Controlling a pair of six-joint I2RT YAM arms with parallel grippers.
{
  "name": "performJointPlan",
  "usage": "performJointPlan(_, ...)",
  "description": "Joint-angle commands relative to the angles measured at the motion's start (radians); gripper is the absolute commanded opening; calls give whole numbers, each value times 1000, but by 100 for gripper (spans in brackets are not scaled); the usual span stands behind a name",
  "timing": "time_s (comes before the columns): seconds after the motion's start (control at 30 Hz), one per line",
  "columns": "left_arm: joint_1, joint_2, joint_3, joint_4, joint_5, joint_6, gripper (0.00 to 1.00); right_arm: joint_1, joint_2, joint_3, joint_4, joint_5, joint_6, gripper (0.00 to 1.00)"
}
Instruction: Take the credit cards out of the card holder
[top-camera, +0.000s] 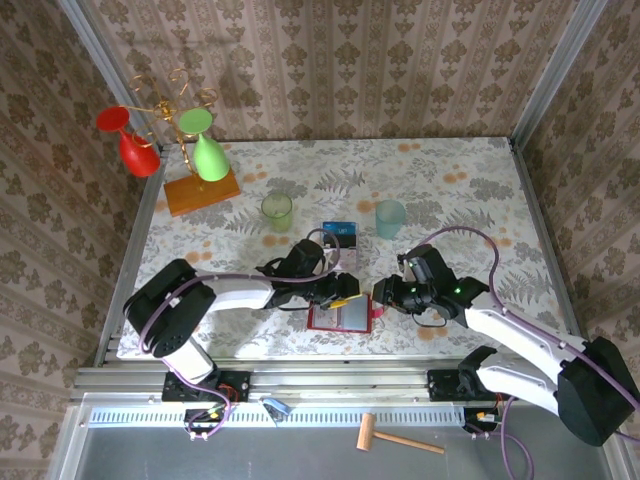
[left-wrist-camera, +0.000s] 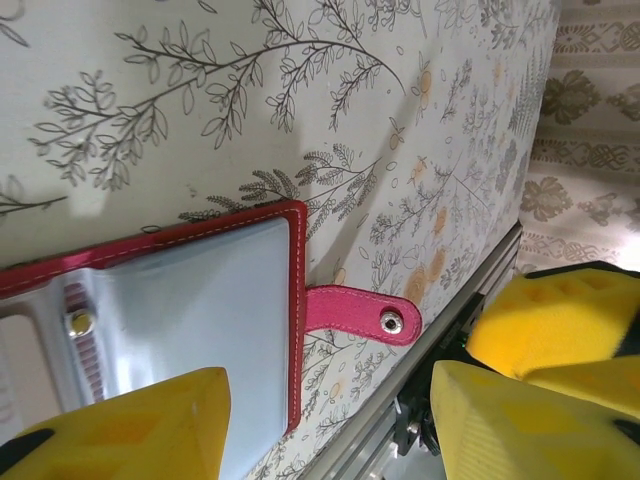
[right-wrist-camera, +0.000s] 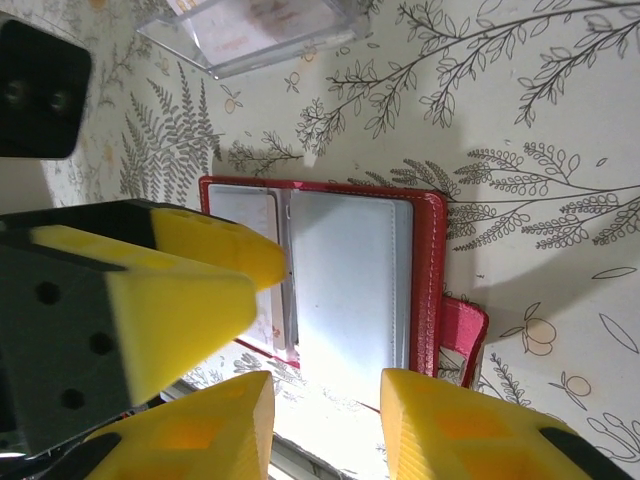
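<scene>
- The card holder (top-camera: 343, 318) lies open and flat on the table (top-camera: 470, 190), close to the near edge and between the two grippers; its small tab (left-wrist-camera: 360, 312) points to the right gripper.
- The left gripper (left-wrist-camera: 330, 425) has its jaws about half apart and nothing clamped between them. One finger (left-wrist-camera: 140, 425) sits over the left clear pocket, and I judge that it hovers just above the holder.
- A pale card (right-wrist-camera: 265, 325) seems to be inside that left pocket, but I cannot tell this for sure.
- The right gripper (right-wrist-camera: 325, 420) hovers over the right rim of the holder with a narrower gap, and I see nothing held in it.
- To do the step well, the left finger should press on the cover, not on the card. The right gripper should pinch only the card's free edge and slide it out flat.
- The dark blue card (top-camera: 339, 228) lies on the table beyond the holder.
- Open room is to the right. Farther back stand a green cup (top-camera: 277, 211) and a pale blue cup (top-camera: 390, 217), so a pull toward the table's near edge is safer.
</scene>
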Motion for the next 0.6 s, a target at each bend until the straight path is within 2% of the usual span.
performJointPlan(0.0,17,-43,-27,12,-6,3,56,5,39,29,30,-27,13,33)
performJointPlan(0.57,119,-210,-192,-33,-20,39,55,164,357,203,106,-31,34,31)
